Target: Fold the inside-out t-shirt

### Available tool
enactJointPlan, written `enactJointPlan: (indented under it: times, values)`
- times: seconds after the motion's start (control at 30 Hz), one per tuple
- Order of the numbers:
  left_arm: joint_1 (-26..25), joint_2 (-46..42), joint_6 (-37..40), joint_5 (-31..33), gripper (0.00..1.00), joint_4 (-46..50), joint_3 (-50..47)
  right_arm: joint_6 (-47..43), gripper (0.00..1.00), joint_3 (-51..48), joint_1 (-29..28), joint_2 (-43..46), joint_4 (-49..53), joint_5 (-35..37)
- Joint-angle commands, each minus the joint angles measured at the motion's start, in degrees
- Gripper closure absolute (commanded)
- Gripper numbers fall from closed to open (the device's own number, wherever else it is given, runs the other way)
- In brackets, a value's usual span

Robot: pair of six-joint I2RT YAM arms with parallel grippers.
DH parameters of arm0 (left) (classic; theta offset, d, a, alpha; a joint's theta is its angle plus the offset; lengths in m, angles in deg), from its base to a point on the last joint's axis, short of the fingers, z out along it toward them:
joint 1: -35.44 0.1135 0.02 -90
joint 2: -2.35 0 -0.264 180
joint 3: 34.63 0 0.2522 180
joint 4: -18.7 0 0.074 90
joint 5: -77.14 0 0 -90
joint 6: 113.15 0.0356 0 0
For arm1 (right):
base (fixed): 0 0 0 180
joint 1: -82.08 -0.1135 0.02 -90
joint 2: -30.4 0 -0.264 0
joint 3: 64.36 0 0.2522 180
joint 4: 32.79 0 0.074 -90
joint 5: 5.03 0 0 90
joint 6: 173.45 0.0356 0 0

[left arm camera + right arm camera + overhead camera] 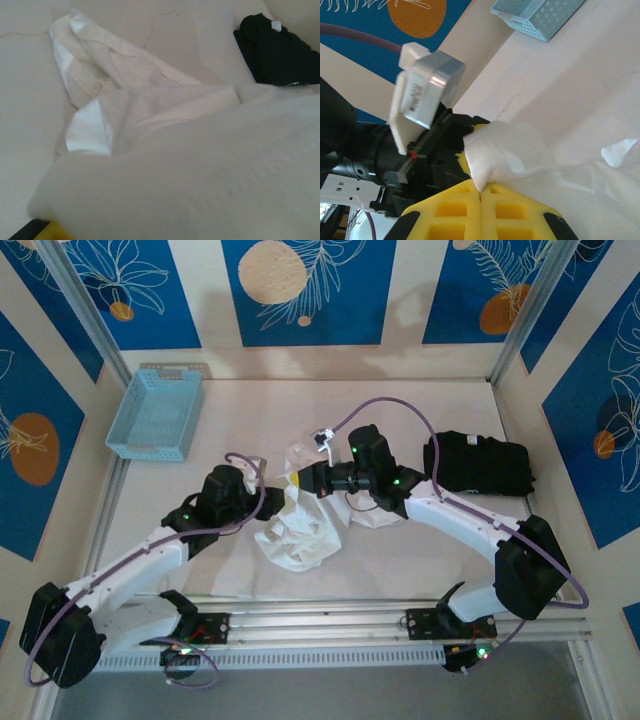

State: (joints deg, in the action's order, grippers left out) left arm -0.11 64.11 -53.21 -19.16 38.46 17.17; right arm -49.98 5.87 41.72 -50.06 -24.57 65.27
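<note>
The inside-out t-shirt [300, 535] is lying bunched mid-bench [250, 420], toward the near edge. The right end effector [481, 192] is clamping 1 fold. The left end effector [268, 502] is standing tilted and part open above the bench. Pulling gently outward seems best for spreading it flat.
</note>
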Motion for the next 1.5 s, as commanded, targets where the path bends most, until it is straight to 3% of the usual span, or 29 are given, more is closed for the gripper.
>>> enactJointPlan:
  times: [0.0, 0.2, 0.53, 0.97, 1.07, 1.17, 1.37, 1.47]
  values:
    - [-0.16, 1.91, 0.97, 0.99, 0.63, -1.52, 2.14, 0.72, 1.0, 0.4, 0.41, 1.62, -1.33, 0.19]
    - [-0.26, 5.22, 2.02, 0.97, 0.65, -3.01, 3.24, 0.79, 1.0, 0.35, 0.46, 2.0, -1.4, 0.1]
    - [0.04, 3.36, 3.78, -0.28, 1.0, -5.09, 3.07, -2.04, 1.0, -0.32, 1.16, 3.95, 1.53, 3.76]
    - [5.39, -10.03, -2.17, -20.09, 1.0, -10.13, 0.05, -9.77, 1.0, 1.74, 2.75, 5.81, 11.4, 12.44]
    - [7.75, -13.52, -2.63, -22.01, 1.0, -8.27, -0.35, -11.16, 1.0, 2.92, 4.15, 6.5, 14.72, 12.76]
    - [9.87, -16.54, -0.5, -19.73, 1.0, -2.31, 0.37, -13.24, 1.0, 3.94, 5.3, 8.12, 18.41, 13.84]
    - [10.3, -16.46, 7.43, -5.06, 1.0, 12.93, 4.19, -18.87, 1.0, 4.39, 5.02, 13.32, 23.27, 19.72]
    - [9.81, -13.42, 8.62, -3.98, 1.0, 14.9, 5.55, -21.41, 1.0, 5.23, 2.64, 14.02, 25.09, 25.84]
